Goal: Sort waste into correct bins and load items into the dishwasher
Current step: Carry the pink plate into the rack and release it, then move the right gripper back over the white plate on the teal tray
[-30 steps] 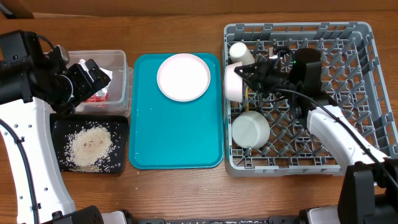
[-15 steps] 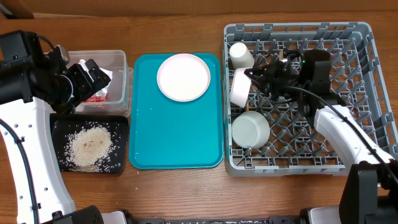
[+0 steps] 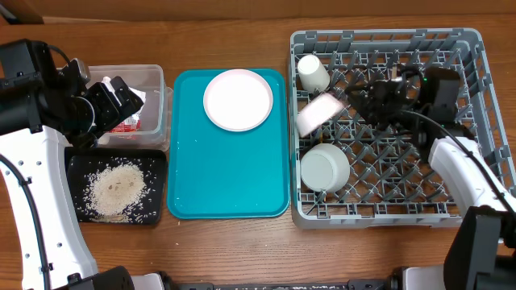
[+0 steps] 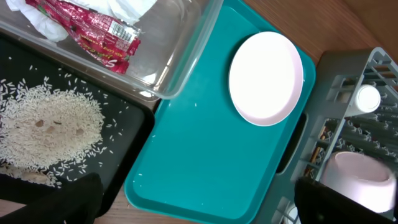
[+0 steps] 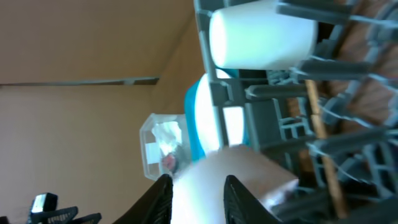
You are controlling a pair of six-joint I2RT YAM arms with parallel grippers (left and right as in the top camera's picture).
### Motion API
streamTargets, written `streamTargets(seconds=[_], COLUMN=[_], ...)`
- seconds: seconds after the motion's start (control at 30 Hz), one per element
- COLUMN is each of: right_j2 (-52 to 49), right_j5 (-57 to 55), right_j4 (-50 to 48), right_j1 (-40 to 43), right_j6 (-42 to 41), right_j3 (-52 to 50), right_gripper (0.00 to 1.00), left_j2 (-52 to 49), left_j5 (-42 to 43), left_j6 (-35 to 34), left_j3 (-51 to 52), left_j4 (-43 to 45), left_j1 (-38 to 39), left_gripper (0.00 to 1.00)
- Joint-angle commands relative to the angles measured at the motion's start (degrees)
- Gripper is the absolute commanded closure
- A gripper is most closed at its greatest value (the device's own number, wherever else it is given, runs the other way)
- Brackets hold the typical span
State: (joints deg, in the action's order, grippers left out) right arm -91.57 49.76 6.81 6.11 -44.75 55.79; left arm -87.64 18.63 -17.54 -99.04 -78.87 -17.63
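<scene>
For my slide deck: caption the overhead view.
Right tool has just let go of the tilted pink bowl inside the grey rack; a round plate sits on the teal tray.

- One pale pink plate [image 3: 238, 99], on the far part of the one teal serving tray [image 3: 226, 177].
- Two bowls at the left side of the one grey dish rack [image 3: 459, 48]: a tilted pink bowl [image 3: 320, 114] and, nearer, a grey-green bowl [image 3: 324, 167].
- One cream cup [image 3: 312, 71], in the rack's far left corner.
- One clear tub [image 3: 153, 76], far left.
- One black tray [image 3: 76, 165], near left.
- One red wrapper [image 4: 99, 34] and one wad of tissue [image 4: 130, 7], both in the tub.
- One heap of rice grains [image 3: 117, 189], too many to count.
- One wooden chopstick [image 5: 322, 134] shows; a second cannot be made out.
</scene>
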Motion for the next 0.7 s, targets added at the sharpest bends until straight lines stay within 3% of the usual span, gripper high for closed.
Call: streamTargets(seconds=[0.0,0.37,0.67], right_j2=[-0.22,0.2,6.64], right_j5=[0.9,3.96,4.63], right_j4=[1.73,5.38,7.5], right_j1=[2.05,8.83,4.15], right_j6=[5.88,9.51,17.07], right_j3=[-0.24,0.52,3.76], right_gripper=[0.69,0.62,0.62], left_j2=[0.74,0.74,0.74], left_j5=[-0.22,-0.22,-0.22], left_j6=[1.25,1.25,1.25], left_j3=[-0.7,-0.7,-0.7], left_j4=[0.0,0.0,0.0], left_j1=[0.07,0.07,0.07], left_gripper=[0.0,0.0,0.0])
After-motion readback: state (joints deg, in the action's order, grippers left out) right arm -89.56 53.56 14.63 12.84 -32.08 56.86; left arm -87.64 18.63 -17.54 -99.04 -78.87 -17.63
